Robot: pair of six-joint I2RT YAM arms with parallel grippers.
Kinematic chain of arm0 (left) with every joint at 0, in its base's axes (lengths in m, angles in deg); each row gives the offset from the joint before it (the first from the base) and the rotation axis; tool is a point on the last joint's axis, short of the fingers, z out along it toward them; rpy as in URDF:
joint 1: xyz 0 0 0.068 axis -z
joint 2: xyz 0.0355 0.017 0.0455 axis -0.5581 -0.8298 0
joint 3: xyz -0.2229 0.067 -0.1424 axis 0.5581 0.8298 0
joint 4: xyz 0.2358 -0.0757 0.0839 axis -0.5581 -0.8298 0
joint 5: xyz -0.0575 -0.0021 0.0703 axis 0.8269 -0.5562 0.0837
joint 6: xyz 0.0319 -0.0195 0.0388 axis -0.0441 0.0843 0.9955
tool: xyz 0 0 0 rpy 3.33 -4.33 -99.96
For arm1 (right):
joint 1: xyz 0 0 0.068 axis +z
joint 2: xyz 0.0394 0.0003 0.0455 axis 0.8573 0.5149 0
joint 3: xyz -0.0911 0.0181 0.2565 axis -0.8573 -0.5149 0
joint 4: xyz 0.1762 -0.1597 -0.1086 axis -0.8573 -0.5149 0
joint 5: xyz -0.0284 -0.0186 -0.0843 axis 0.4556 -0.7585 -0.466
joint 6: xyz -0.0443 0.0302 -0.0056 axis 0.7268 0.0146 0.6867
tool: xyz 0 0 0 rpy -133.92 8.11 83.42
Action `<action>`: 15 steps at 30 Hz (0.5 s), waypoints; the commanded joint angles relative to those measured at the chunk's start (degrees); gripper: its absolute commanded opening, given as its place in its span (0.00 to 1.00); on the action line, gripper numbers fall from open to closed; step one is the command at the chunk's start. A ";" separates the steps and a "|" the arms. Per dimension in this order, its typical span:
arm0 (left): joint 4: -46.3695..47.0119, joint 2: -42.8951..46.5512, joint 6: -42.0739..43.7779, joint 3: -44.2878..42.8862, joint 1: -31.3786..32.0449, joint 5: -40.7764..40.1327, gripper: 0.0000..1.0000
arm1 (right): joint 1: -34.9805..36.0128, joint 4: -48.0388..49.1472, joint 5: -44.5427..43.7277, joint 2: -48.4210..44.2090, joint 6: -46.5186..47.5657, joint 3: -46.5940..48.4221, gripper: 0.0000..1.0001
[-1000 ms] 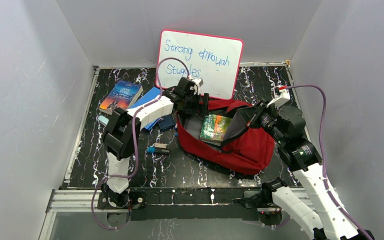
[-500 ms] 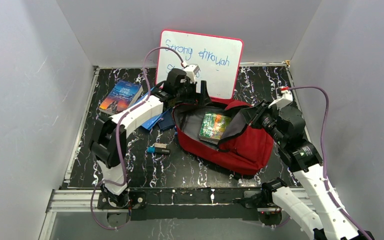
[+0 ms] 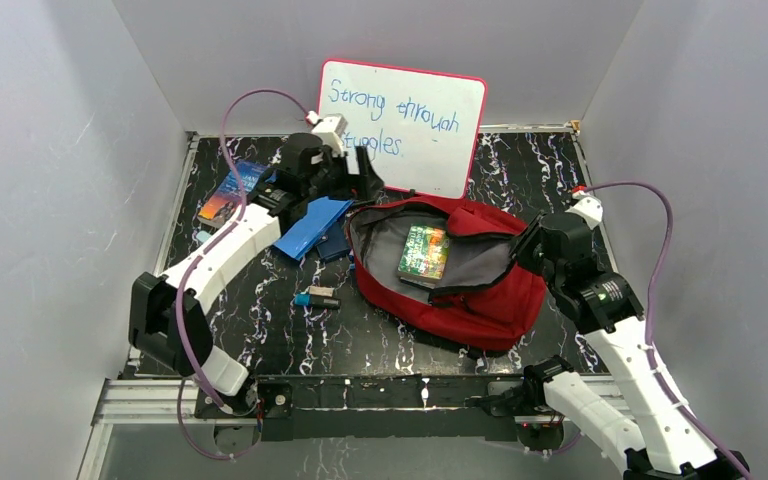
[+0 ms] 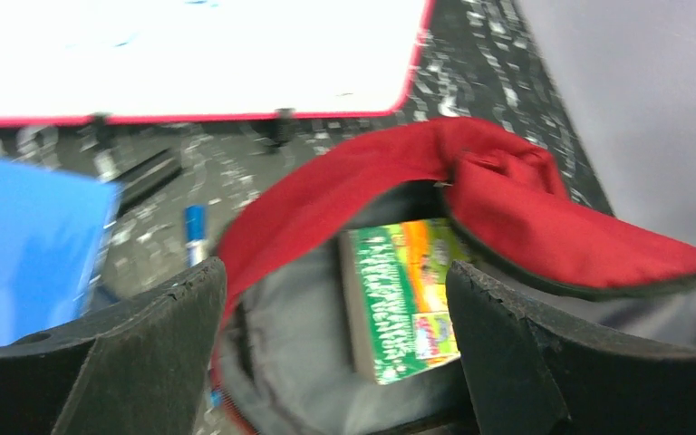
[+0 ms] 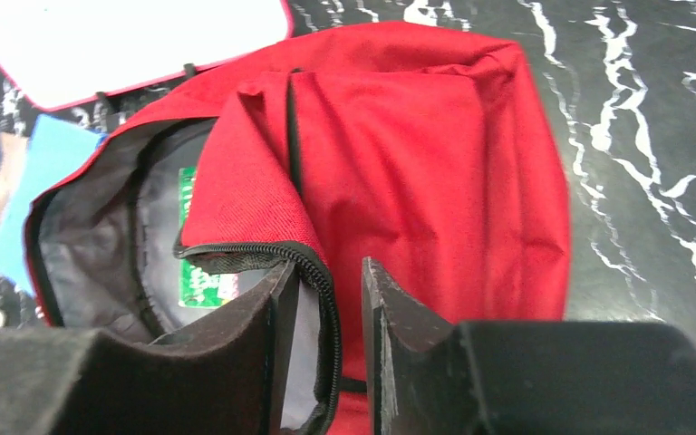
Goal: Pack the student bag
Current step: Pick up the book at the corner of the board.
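Unzipped red student bag, flat

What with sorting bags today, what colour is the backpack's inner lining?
Grey. The lining of the student bag shows best in the left wrist view.

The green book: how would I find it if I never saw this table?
Find the whiteboard at the back; the open red bag lies just in front of it. The green book lies inside, on the grey lining. Unlike the blue folder beside the bag, it's green and inside.

Red student bag (grey lining), green book, black white-veined table
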 commanded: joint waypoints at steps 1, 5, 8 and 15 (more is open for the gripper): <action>-4.69 4.65 -1.49 1.87 -4.89 -9.55 0.88 | -0.16 -6.74 -8.74 0.89 -1.42 5.03 0.43; -9.05 6.41 -0.06 2.21 -8.51 -16.80 0.88 | -0.15 -5.30 -10.03 -0.90 -1.19 6.10 0.51; -11.16 7.56 1.52 2.64 -11.34 -18.78 0.88 | -0.16 -1.17 -10.31 -3.64 0.50 6.26 0.54; -16.17 8.16 5.49 1.40 -18.28 -22.58 0.89 | -0.15 8.70 -1.05 -3.41 10.30 6.66 0.57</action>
